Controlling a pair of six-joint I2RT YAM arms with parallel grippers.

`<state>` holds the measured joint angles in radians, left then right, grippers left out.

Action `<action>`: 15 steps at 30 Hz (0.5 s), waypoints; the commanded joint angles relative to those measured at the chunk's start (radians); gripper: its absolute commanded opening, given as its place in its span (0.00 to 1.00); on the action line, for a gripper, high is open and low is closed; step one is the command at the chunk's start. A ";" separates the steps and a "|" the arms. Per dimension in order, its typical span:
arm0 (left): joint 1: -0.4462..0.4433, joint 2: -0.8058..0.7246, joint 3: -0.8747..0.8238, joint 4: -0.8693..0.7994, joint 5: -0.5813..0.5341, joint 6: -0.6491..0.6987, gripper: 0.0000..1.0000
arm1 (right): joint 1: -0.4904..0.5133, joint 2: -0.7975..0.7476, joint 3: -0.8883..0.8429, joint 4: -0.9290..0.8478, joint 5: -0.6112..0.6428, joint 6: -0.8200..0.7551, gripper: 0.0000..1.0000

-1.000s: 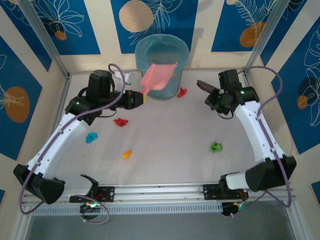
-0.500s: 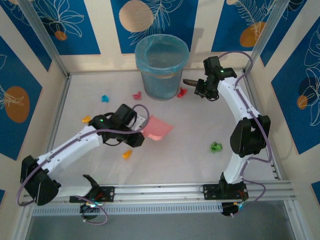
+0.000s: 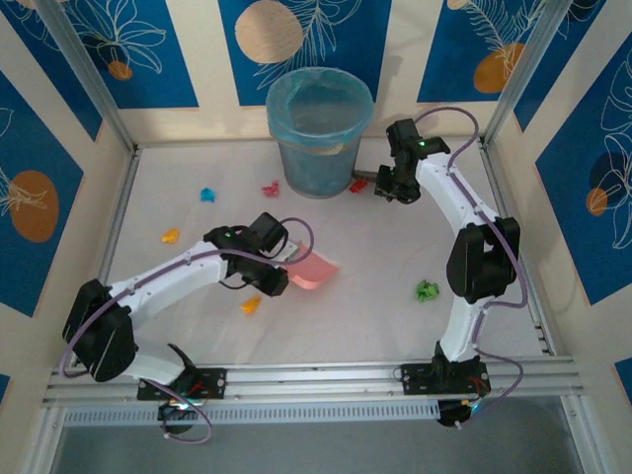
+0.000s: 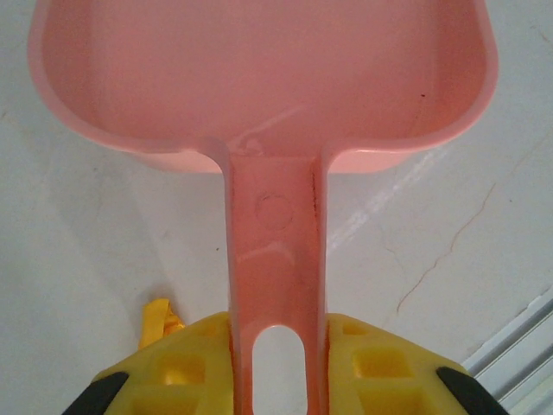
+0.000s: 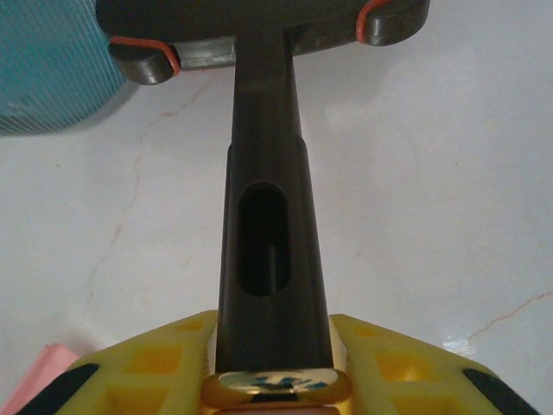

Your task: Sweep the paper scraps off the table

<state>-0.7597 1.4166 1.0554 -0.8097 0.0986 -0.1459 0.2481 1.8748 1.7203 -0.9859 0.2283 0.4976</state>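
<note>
My left gripper (image 3: 279,274) is shut on the handle of the pink dustpan (image 3: 316,270), which lies low on the middle of the white table (image 3: 380,252). In the left wrist view the dustpan (image 4: 259,78) is empty, and its handle sits clamped in the left gripper (image 4: 275,367). My right gripper (image 3: 390,185) is shut on a dark brush (image 5: 270,233). The brush head (image 3: 365,184) is by the bin's base, next to a red scrap (image 3: 357,185). Other paper scraps lie loose: blue (image 3: 207,195), pink-red (image 3: 271,188), orange (image 3: 170,235), orange (image 3: 251,304) just beside the left gripper, green (image 3: 427,290).
A blue-lined bin (image 3: 319,128) stands at the back middle of the table, seen at the top left of the right wrist view (image 5: 47,69). Aluminium rails (image 3: 316,380) run along the front edge. Patterned walls close in the back and both sides.
The dustpan has come from the bin's rim down to the middle of the table. The right gripper has carried the brush left to the bin's base beside the red scrap.
</note>
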 commanded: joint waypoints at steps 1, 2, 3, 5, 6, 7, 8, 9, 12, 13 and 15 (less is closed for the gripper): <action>-0.008 0.019 -0.004 0.027 -0.009 0.027 0.00 | 0.018 -0.046 -0.062 0.015 -0.029 -0.021 0.00; -0.009 0.026 -0.003 0.030 -0.006 0.027 0.00 | 0.024 -0.056 -0.076 0.016 -0.031 -0.023 0.00; -0.010 0.032 -0.003 0.032 -0.004 0.027 0.00 | 0.029 -0.067 -0.095 0.015 -0.033 -0.024 0.00; -0.012 0.042 -0.002 0.038 -0.004 0.026 0.00 | 0.040 -0.088 -0.128 0.015 -0.026 -0.027 0.00; -0.015 0.048 0.000 0.037 -0.003 0.026 0.00 | 0.045 -0.105 -0.148 0.015 -0.015 -0.025 0.00; -0.017 0.054 0.006 0.033 -0.003 0.029 0.00 | 0.051 -0.121 -0.169 0.014 -0.007 -0.020 0.00; -0.020 0.063 0.013 0.025 -0.007 0.031 0.00 | 0.059 -0.144 -0.194 0.016 -0.006 -0.015 0.00; -0.024 0.070 0.019 0.020 -0.010 0.036 0.00 | 0.070 -0.170 -0.225 0.019 -0.004 -0.012 0.00; -0.033 0.077 0.022 0.019 -0.023 0.040 0.00 | 0.122 -0.249 -0.302 0.020 0.023 -0.007 0.00; -0.034 0.080 0.021 0.023 -0.026 0.040 0.00 | 0.138 -0.274 -0.325 0.016 0.030 0.001 0.00; -0.039 0.086 0.014 0.036 -0.032 0.039 0.00 | 0.178 -0.326 -0.374 0.002 0.023 0.022 0.00</action>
<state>-0.7822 1.4864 1.0554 -0.7784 0.0856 -0.1280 0.3794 1.6257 1.3911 -0.9520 0.2516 0.4961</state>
